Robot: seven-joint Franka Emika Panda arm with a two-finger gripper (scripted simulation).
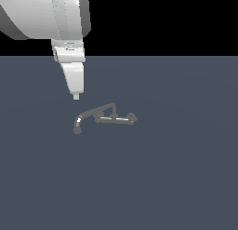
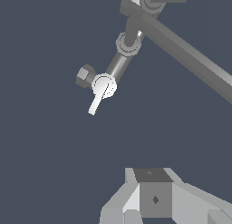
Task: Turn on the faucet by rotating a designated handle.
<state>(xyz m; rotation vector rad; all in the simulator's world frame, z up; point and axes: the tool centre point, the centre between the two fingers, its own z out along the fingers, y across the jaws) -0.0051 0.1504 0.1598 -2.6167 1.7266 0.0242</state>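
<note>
Faucet (image 1: 104, 116) sits low and to the exterior view's right of the gripper (image 1: 76, 97), crossbar (image 1: 114, 118) running left-right; can't tell if the jaws are open.

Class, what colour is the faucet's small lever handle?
Bright white lever handle, clearest in the wrist view.

The faucet (image 1: 104, 116) looked like dull grey metal along its arched spout (image 1: 86, 116), matt and smooth. Its crossbar (image 1: 116, 118) showed a brighter, polished sheen, and in the wrist view a small lever (image 2: 98, 99) at one end shone almost white, glossy. The arm's gripper (image 1: 76, 97) appeared as smooth white plastic with a soft satin finish. The ground (image 1: 176, 178) was a flat, matt slate-blue surface without texture.
</note>
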